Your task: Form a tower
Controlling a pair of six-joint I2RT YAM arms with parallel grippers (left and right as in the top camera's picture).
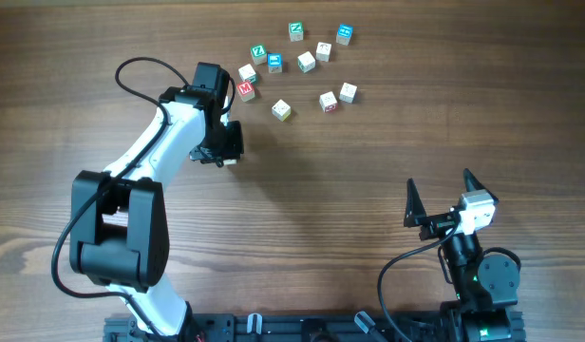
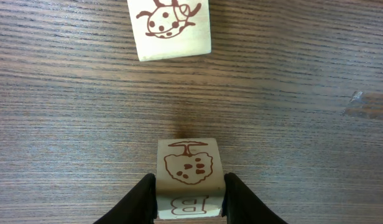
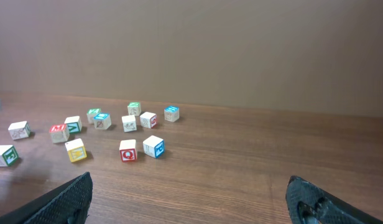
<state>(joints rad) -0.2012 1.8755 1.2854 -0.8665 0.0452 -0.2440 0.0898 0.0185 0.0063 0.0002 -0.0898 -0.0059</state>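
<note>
My left gripper (image 2: pixel 189 186) is shut on a pale wooden cube (image 2: pixel 189 163) with a brown print on one face and a letter B on another. In the overhead view the left gripper (image 1: pixel 228 150) hangs just below the loose cubes and hides that cube. A second pale cube with a ladybird print (image 2: pixel 170 28) lies ahead of it at the top edge and looks larger. I cannot tell whether anything stands beneath it. My right gripper (image 1: pixel 440 187) stands open and empty at the lower right, also seen as the right gripper (image 3: pixel 188 180) with bare table between its fingers.
Several loose cubes (image 1: pixel 297 62) with green, blue, red and yellow faces lie scattered at the far middle of the table; the same cubes (image 3: pixel 126 124) show in the right wrist view. The left arm (image 1: pixel 150 161) stretches over the left half.
</note>
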